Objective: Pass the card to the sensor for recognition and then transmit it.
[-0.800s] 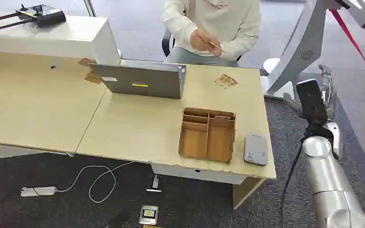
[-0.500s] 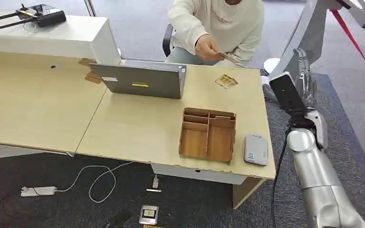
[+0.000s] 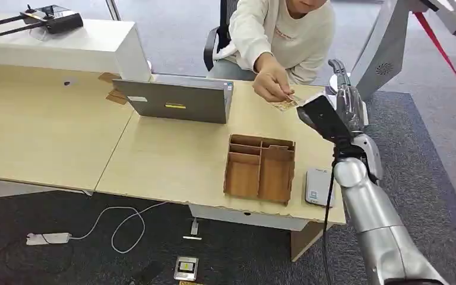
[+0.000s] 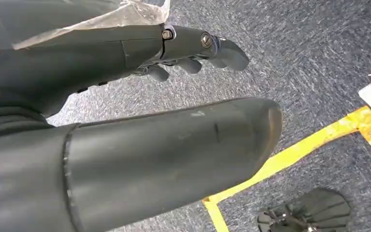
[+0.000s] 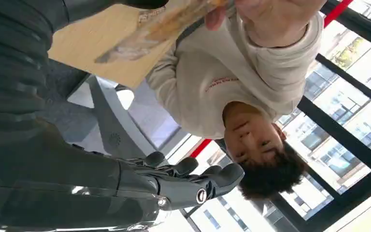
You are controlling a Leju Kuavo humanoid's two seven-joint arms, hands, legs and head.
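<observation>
The right hand (image 3: 345,95) is raised over the far right corner of the desk (image 3: 172,160), its fingers stretched out and apart with nothing between them, as is plain in the right wrist view, where the dark fingers (image 5: 193,181) stand free against the windows. The card (image 3: 285,104) is just beside this hand, toward the person, pinched at its edge by the person's hand (image 3: 272,85) and held up in the air, well above the desk top. The step in hand is judged to be the taking of the card. It would be done well if the open fingers were brought under and around the card's free edge, closed only once the card lies between thumb and fingers, and the card kept flat so that its face can afterwards be presented squarely. The card is thin, flat and stiff-looking, tan with a printed pattern, and is likely to slip if gripped by a corner alone. The sensor (image 3: 319,187) is taken to be the small grey rounded slab on the desk edge below the hand, nearer the robot, smooth and matt, next to a wooden tray (image 3: 259,169) of thin brown partitions. The left hand (image 4: 193,50) hangs over grey carpet, its fingers loosely apart and holding nothing.
</observation>
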